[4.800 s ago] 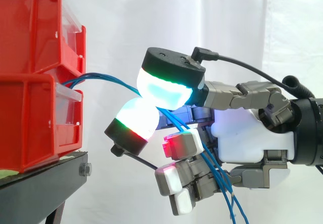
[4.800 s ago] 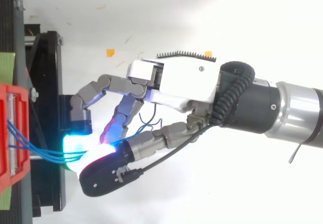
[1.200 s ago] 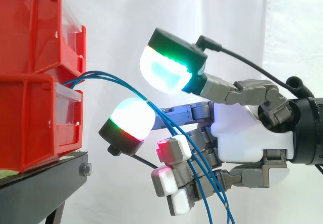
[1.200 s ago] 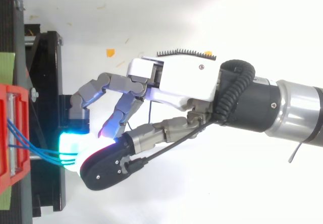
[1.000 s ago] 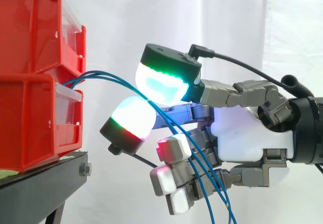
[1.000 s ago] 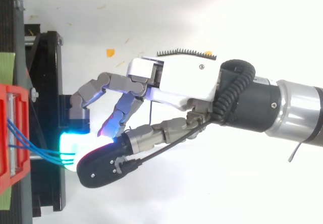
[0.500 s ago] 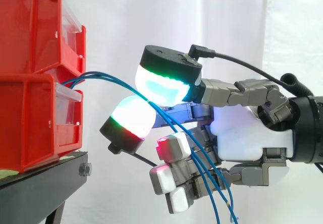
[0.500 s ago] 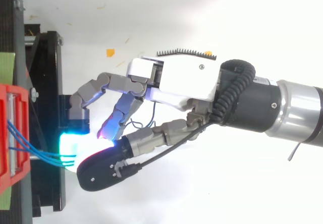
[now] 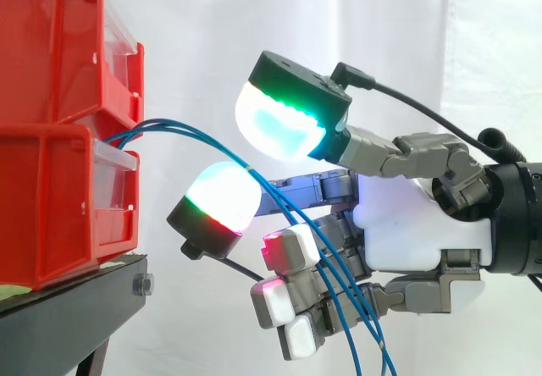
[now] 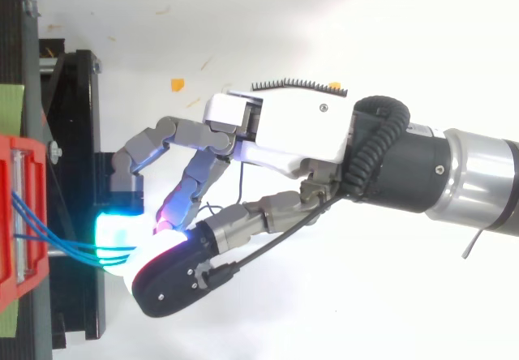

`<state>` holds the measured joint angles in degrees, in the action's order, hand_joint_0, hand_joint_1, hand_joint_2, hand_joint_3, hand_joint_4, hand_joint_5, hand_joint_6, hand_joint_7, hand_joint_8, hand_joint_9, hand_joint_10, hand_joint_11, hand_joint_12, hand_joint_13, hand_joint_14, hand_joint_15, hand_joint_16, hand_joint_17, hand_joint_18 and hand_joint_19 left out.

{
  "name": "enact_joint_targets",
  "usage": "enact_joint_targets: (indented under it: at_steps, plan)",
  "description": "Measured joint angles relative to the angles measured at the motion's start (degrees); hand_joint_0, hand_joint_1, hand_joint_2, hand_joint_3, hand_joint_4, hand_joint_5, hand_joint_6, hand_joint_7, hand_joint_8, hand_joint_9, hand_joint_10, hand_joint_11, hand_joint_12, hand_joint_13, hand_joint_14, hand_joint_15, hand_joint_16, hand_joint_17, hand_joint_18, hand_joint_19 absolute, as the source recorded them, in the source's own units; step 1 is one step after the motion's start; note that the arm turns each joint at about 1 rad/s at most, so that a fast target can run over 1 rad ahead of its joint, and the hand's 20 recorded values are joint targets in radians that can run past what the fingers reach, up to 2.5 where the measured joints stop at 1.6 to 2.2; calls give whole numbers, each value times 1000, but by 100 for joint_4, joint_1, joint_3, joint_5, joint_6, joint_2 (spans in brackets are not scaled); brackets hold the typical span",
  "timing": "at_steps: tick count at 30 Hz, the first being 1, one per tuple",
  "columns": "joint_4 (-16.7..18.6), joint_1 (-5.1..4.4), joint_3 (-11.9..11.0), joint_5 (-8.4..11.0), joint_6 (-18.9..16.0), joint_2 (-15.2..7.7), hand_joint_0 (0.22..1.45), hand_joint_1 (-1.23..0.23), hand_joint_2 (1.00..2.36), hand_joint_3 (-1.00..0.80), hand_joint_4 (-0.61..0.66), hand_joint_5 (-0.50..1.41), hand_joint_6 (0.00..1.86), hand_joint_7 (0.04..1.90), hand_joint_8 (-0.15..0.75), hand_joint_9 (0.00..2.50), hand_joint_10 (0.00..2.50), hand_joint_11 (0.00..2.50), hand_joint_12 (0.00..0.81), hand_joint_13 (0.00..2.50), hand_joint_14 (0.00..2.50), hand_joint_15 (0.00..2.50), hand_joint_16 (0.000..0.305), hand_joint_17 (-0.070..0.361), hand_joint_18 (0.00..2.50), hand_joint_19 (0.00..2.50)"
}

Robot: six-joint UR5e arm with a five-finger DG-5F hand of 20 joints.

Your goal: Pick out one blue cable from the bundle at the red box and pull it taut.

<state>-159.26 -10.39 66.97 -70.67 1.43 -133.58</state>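
Several thin blue cables (image 9: 186, 130) leave the gap between the stacked red bins (image 9: 51, 139) and arc right and down. They lie across the top of my hand's (image 9: 415, 232) lower glowing fingertip (image 9: 218, 198). Then they drop past the curled lower fingers to the bottom edge. The thumb pad (image 9: 279, 122), glowing cyan and green, stands lifted above the cables with a gap beneath it. From above, the cables (image 10: 57, 246) run from the red bin (image 10: 12, 214) to the glowing pads of the hand (image 10: 284, 133). Lower down, a single cable is separated from the bundle.
The bins stand on a black stand (image 9: 76, 300) whose frame reaches under the fingertips in the top view (image 10: 77, 133). A white curtain hangs behind. Small orange scraps (image 10: 177, 84) lie on the white floor beyond the hand.
The thumb pad, pressed down near the lower pad half a second ago, has lifted and tilted up off the cables. The hanging cable ends swayed slightly. The arm stayed put.
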Motion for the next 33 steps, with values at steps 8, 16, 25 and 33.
enact_joint_targets:
  at_steps: [8,16,25,33]
  plan:
    - [-12,1,-3,0,-2,3,644,-830,1022,-133,23,-88,920,1022,315,1245,35,885,382,1037,24,660,53,119,871,687]
    - [-25,2,-5,0,-2,2,788,-869,1010,-379,-99,-109,958,1130,302,1236,34,892,367,1038,27,674,50,113,871,697]
    - [-37,2,-8,1,-9,5,789,-878,1000,-500,-149,-104,967,1178,297,1278,36,904,364,1073,28,662,49,111,931,668]
    - [-64,2,-8,1,-11,7,774,-923,1000,-500,-171,-88,959,1199,299,1335,38,908,354,1108,26,671,48,109,974,650]
